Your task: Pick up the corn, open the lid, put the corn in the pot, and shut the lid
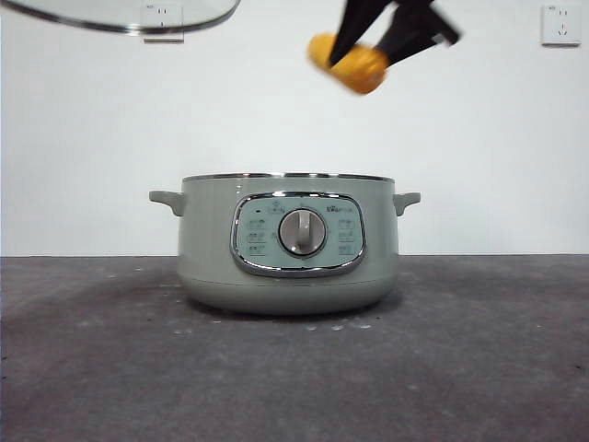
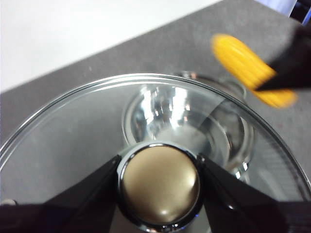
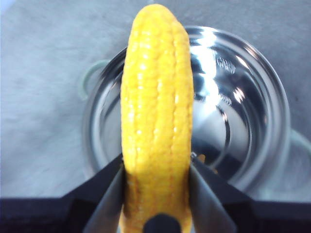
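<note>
Nearest, bare grey table [image 1: 294,387] running wide and unobstructed in front of the pot [image 1: 287,244] and to both sides of it. Standing mid-table, sage green, lidless, chrome rim showing, silver dial centred in a chrome-framed panel, a small handle jutting at each side. Shiny steel bowl inside, seen from above in the right wrist view, with nothing lying in it.

Above the pot and a little right of its centre, well clear of the rim: right gripper [image 1: 368,53], black jaws clamped on the corn [image 1: 348,63]. Yellow-orange, ridged in rows of kernels, tapered, tilted in the front view; in the right wrist view hanging directly over the open bowl, pinched near its lower end between both jaws. Gripper blurred in the front view, its upper part cut off by the frame's top edge.

High at the upper left, apart from the pot: the lid [image 1: 124,17], only its glass curve and chrome rim showing, the rest out of frame. Left gripper [image 2: 159,187] closed on the lid's round knob [image 2: 159,183], jaws pressing either side. Through the glass, the pot blurred and distorted below.

Farthest, plain white wall with two sockets.
</note>
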Controlling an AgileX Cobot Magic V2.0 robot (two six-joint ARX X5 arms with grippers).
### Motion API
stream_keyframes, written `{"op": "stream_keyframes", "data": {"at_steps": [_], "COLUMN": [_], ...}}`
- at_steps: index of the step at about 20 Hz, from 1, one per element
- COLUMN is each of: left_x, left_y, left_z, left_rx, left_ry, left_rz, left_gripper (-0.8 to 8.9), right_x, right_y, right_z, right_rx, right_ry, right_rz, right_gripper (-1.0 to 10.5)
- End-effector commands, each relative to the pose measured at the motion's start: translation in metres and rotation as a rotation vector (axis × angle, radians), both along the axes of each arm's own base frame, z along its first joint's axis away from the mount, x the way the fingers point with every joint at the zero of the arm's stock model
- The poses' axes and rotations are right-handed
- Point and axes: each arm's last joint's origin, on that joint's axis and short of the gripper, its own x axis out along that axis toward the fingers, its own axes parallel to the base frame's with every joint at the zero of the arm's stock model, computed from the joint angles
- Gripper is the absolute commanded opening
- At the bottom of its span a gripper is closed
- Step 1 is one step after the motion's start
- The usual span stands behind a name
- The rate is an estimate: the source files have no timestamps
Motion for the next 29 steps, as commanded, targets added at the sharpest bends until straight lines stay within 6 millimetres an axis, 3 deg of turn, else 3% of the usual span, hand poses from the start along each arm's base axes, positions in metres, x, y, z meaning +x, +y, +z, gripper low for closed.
{"op": "stream_keyframes", "data": {"at_steps": [1,4,7,10,14,24,25,27,29], "left_x": [-0.025,-0.053,-0.077,-0.094,-0.103,-0.103,-0.103,-0.103,-0.103], "left_y": [0.007,0.015,0.021,0.026,0.028,0.028,0.028,0.028,0.028], "left_z": [-0.014,-0.034,-0.041,-0.036,-0.035,-0.035,-0.035,-0.035,-0.035], "left_rx": [-0.03,-0.038,-0.066,-0.075,-0.082,-0.08,-0.081,-0.092,-0.091], "left_ry": [-0.037,-0.024,-0.037,-0.071,-0.085,-0.079,-0.078,-0.075,-0.075], "left_rz": [0.0,0.008,0.021,0.02,0.021,0.02,0.018,-0.004,-0.003], "left_gripper": [-0.07,-0.06,-0.07,-0.07,-0.07,-0.07,-0.07,-0.07,-0.07], "right_x": [0.026,0.053,0.071,0.08,0.082,0.079,0.079,0.078,0.078], "right_y": [0.029,0.057,0.07,0.078,0.084,0.093,0.093,0.092,0.093], "right_z": [-0.02,-0.048,-0.077,-0.104,-0.127,-0.144,-0.144,-0.144,-0.144], "right_rx": [-0.073,-0.131,-0.205,-0.26,-0.331,-0.38,-0.38,-0.38,-0.371], "right_ry": [0.029,0.078,0.126,0.16,0.198,0.231,0.233,0.242,0.244], "right_rz": [0.024,0.037,0.03,0.019,0.015,0.017,0.016,0.011,-0.004], "right_gripper": [-0.1,-0.1,-0.1,-0.1,-0.1,0.1,0.8,3.3,3.6]}}
